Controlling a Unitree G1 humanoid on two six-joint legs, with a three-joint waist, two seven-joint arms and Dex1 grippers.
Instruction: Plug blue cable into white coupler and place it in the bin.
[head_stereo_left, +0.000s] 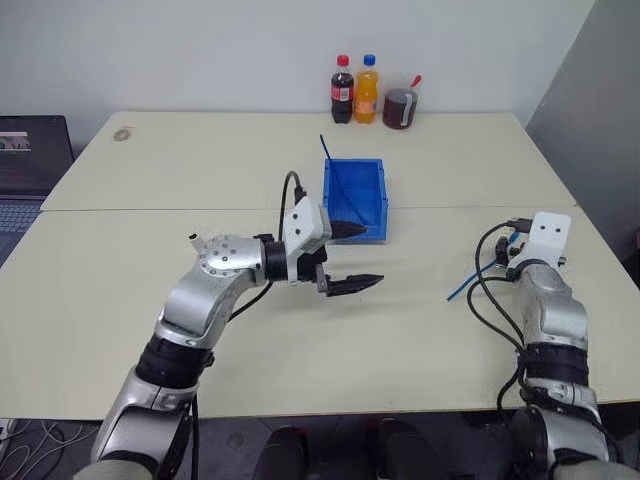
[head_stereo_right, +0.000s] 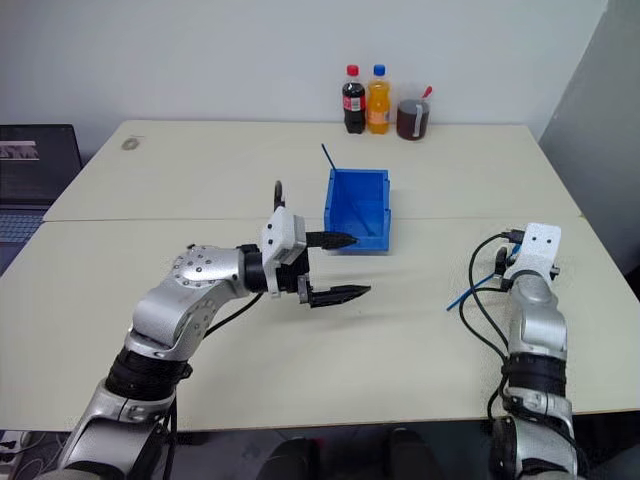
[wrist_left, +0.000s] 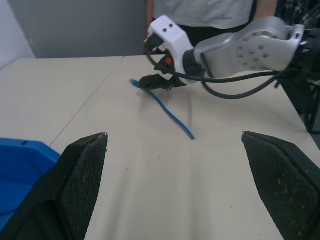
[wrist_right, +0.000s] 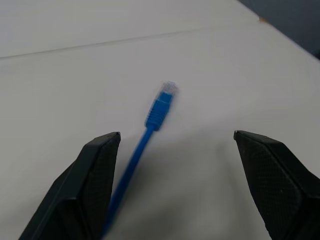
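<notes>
The blue cable (head_stereo_left: 470, 279) lies on the table at the right, and its plug end (wrist_right: 160, 106) rests just ahead of my right gripper (wrist_right: 176, 134). That gripper is open, with one finger on each side of the cable and nothing held. The bin (head_stereo_left: 353, 165) stands mid-table, bright blue. My left gripper (head_stereo_left: 355, 257) hovers just in front of it, open and empty, pointing to the right. In the left wrist view the cable (wrist_left: 165, 108) runs across the table towards the right gripper (wrist_left: 159, 81). The white coupler is out of view.
A thin dark blue stick (head_stereo_left: 329, 158) leans out of the bin. Two bottles (head_stereo_left: 354, 90) and a dark jar (head_stereo_left: 400, 108) stand at the far table edge. A laptop (head_stereo_left: 30, 160) sits off the left side. A person (wrist_left: 202, 11) stands beyond the table's right edge.
</notes>
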